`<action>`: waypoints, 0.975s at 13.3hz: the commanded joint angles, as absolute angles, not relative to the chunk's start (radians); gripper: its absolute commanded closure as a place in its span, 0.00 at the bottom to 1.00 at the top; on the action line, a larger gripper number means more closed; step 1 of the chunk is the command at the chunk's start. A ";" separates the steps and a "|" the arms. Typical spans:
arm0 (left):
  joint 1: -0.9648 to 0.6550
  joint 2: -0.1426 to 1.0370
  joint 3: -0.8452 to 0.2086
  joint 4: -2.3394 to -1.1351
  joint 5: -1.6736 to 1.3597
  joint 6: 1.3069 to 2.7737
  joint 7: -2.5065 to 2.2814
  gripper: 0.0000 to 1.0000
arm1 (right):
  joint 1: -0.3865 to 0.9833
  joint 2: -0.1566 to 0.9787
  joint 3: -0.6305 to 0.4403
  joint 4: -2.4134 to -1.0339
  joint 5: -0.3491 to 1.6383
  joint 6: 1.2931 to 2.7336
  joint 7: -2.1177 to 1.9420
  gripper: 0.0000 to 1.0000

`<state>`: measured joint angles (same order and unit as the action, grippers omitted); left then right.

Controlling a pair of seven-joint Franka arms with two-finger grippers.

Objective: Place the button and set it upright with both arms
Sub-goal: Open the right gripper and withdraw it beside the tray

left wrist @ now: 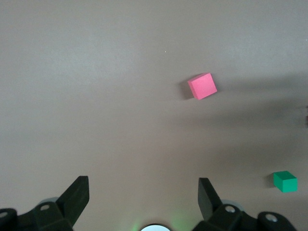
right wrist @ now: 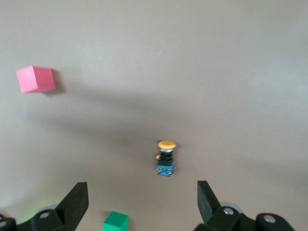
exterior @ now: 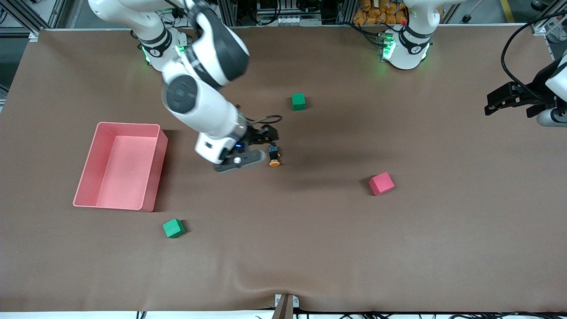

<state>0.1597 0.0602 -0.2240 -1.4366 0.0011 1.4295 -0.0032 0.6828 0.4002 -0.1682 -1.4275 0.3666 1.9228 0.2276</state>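
Front view, left to right: pink bin (exterior: 120, 165) toward the right arm's end of the brown surface (exterior: 310, 248), nothing visible inside. Green cube (exterior: 173, 228) nearer to the front camera than the bin. Right arm (exterior: 195, 95) bent down from its green-lit base over the middle of the surface, forearm slanting down. Right claw (exterior: 264, 146) well above the surface and the button (exterior: 274, 156); fingers spread apart, nothing held, as seen in the right wrist view, where both fingertips (right wrist: 77, 199) stand wide with the button (right wrist: 166, 158) lying free between and ahead of them. Button on its side on the surface, orange cap pointing toward the front camera, bluish end toward the arms' bases. Second green cube (exterior: 298, 101) farther from the front camera than the button. Pink cube (exterior: 381, 183) nearer to the front camera than the button, toward the left arm's end. Left arm (exterior: 556, 84) waiting at the edge of the view, only its base and wrist showing. Left claw (exterior: 496, 103) up over the left arm's end of the surface, fingers (left wrist: 77, 195) wide apart and bare in the left wrist view. Metal framing, cables and orange items along the top edge.
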 commanded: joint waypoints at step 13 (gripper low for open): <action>0.164 0.074 -0.230 -1.433 0.023 1.431 0.009 0.00 | 0.100 0.186 -0.067 -1.485 0.270 1.738 -0.115 0.00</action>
